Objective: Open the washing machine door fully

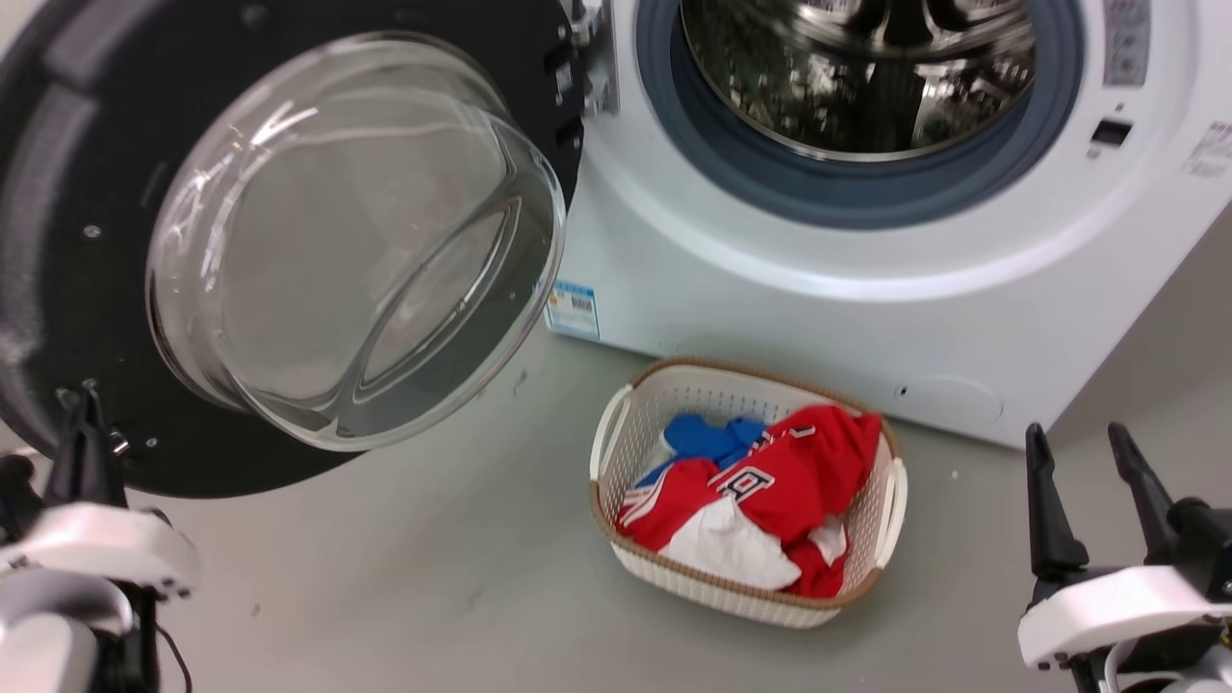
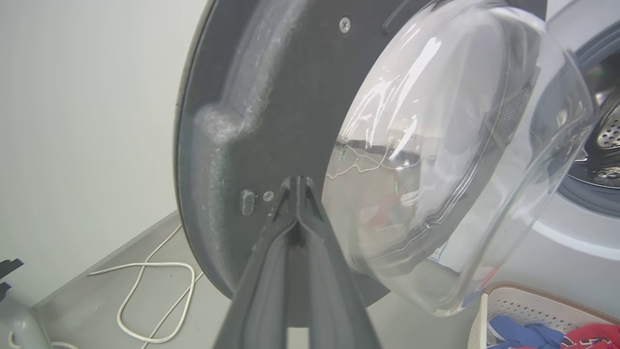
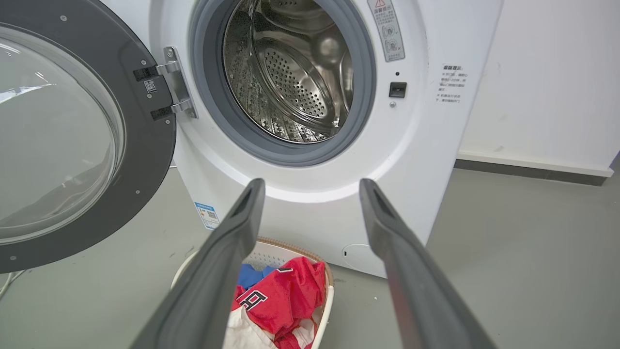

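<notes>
**A:** Head view first. Where is the washing machine door (image 1: 327, 250)?

**B:** It is swung wide off the washing machine (image 1: 866, 318) and hangs at nine to ten o'clock. Its hinge is beside the drum (image 1: 847, 87) and its glass bowl faces the camera. The left gripper (image 1: 87, 409) sits at eight to nine o'clock by the door's lower rim. The right gripper (image 1: 1076, 438) is at four o'clock, fingers apart and holding nothing.

**A:** And the left wrist view?

**B:** That gripper's fingers are pressed together with nothing between them. Their tips are at the door's dark inner face, just beside a small screw (image 2: 268, 196). Whether they touch it cannot be told.

**A:** The right wrist view?

**B:** The drum stands uncovered at twelve o'clock, the door is at nine, and the laundry basket (image 3: 276, 254) is at six.

**A:** How far along is it?

**B:** The door looks unlatched and opened most of the way. Perhaps a last push back remains.
</notes>
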### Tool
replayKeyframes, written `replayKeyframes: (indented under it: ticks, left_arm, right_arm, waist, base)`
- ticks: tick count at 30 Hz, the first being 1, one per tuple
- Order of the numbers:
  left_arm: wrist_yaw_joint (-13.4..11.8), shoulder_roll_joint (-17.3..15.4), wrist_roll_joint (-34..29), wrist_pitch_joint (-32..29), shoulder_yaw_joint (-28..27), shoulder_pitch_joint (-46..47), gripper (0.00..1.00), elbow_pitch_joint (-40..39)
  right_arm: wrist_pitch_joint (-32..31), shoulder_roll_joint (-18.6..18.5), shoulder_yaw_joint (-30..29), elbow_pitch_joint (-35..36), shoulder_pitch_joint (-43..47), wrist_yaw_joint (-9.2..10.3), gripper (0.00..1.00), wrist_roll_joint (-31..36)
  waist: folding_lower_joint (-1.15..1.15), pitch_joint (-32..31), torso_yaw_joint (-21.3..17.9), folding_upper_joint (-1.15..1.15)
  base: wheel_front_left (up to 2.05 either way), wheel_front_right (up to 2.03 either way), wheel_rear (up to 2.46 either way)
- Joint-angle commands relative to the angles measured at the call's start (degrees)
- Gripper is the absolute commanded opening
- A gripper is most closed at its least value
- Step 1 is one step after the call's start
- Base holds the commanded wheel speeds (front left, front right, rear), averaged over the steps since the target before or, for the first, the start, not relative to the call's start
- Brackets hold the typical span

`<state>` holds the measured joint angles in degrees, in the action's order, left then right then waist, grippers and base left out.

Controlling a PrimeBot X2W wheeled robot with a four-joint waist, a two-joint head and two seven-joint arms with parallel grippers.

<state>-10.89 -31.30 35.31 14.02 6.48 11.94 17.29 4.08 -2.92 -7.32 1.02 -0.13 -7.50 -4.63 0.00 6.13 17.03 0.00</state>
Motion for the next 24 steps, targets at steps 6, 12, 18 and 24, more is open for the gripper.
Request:
replayKeyframes:
  ticks: [6,12,18,24]
  left_arm:
    - [-4.3,1.0,-1.8,-2.2,1.8,-8.8,0.00,-10.2]
    - [-5.7,2.9,-2.6,-4.7,5.6,-13.3,0.00,-18.9]
    - [-5.0,4.0,-4.2,-6.4,9.7,-12.5,0.00,-21.4]
    - [-4.4,4.7,-5.6,-6.9,12.5,-11.1,1.00,-20.2]
  right_arm:
    - [0.5,0.0,0.5,-1.1,2.8,0.01,1.00,-1.1]
    - [0.2,0.0,1.1,-1.6,4.2,0.01,1.00,-1.2]
    - [-0.3,0.0,1.8,-1.8,4.4,0.01,1.00,-0.8]
    - [-0.3,0.0,2.6,-1.9,4.6,0.01,1.00,-0.6]
  waist:
    - [0.00,-6.2,-0.8,0.00]
    - [0.00,-8.2,-2.3,0.00]
    - [0.00,-9.2,-5.5,0.00]
    - [0.00,-9.8,-10.0,0.00]
  base:
    - [0.00,0.00,0.00]
    - [0.00,0.00,0.00]
    - [0.00,0.00,0.00]
    - [0.00,0.00,0.00]
